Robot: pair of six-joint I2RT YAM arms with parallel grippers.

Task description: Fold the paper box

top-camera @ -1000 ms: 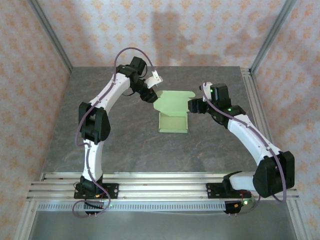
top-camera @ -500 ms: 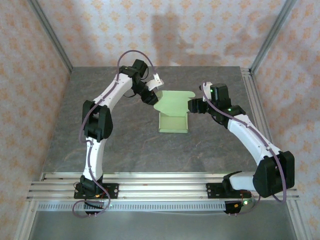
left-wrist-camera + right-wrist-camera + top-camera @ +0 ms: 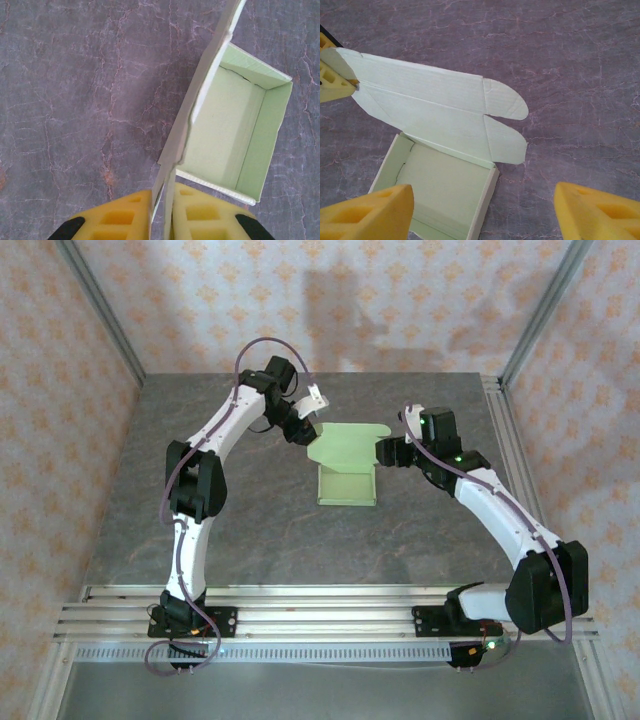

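The paper box [image 3: 347, 478] is pale green card in the middle of the table. It stands as a shallow open tray [image 3: 445, 192] with its lid [image 3: 425, 102] raised at the far side. Two rounded tabs [image 3: 506, 104] stick out at the lid's right end. My left gripper [image 3: 162, 216] is shut on the lid's left edge [image 3: 197, 95], the thin card standing on edge between the yellow pads [image 3: 122, 220]. My right gripper [image 3: 485, 212] hangs open over the tray's right wall, its fingers wide apart and touching nothing.
The grey marbled table [image 3: 240, 520] stretches to the front and to both sides of the box. Metal frame posts [image 3: 100, 310] and patterned walls close in the back and sides. An aluminium rail [image 3: 320, 605] carries both arm bases at the near edge.
My left gripper has narrowed its jaws onto the lid's left edge, and that arm has shifted slightly. The right arm and the tray have stayed still.
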